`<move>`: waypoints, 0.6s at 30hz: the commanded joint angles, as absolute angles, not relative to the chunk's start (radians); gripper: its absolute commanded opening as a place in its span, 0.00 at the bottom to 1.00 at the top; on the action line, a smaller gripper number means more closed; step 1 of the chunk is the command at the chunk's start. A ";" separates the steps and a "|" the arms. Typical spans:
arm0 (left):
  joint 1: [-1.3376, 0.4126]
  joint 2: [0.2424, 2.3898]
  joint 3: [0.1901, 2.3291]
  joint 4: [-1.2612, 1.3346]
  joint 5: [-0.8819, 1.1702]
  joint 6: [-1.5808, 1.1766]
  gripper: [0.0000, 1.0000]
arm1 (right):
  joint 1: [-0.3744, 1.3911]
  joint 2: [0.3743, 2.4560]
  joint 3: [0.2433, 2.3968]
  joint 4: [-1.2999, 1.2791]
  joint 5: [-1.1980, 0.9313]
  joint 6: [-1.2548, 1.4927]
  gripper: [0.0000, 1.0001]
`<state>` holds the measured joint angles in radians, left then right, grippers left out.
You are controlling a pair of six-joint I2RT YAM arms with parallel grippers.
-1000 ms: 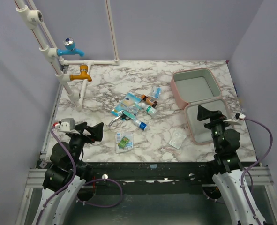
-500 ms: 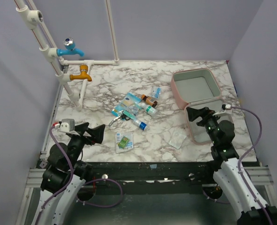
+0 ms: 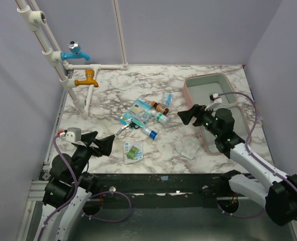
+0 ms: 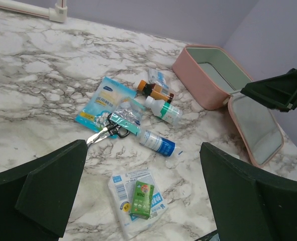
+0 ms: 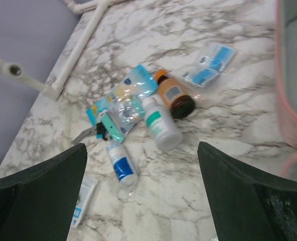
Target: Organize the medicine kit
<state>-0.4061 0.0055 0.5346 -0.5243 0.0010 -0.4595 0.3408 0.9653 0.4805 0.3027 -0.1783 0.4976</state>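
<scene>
The medicine kit lies open on the marble counter at the right of the overhead view. Its deeper pink half sits toward the upper right. The other half lies below it and is partly covered by the right arm. Both halves look pale grey inside and nothing can be seen in them.

The right tool hangs just left of the kit with its fingers spread wide and holds nothing. It points at the loose heap in the middle of the frame. That heap includes a brown bottle, a white bottle with a green band, a blue-labelled tube and a blue-white sachet (the rest is too crumpled to name).

The left tool sits at the lower left, also spread wide and empty. A small green box on a packet lies just to its right, and a clear packet lies near the kit's lower half.
</scene>
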 commanded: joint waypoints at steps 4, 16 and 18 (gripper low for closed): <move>-0.405 -0.028 0.541 -0.540 0.008 -0.454 0.99 | 0.453 1.141 0.623 0.304 -0.147 0.401 0.95; -0.405 -0.008 0.537 -0.532 0.008 -0.459 0.99 | 0.578 1.474 0.974 0.005 -0.070 0.198 0.92; -0.405 -0.008 0.537 -0.535 0.008 -0.459 0.98 | 0.584 1.523 1.019 -0.072 -0.064 0.175 0.91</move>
<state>-0.4061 0.0055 0.5343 -0.5255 0.0010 -0.4603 0.5732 1.4372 0.9276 0.1154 -0.1036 0.2691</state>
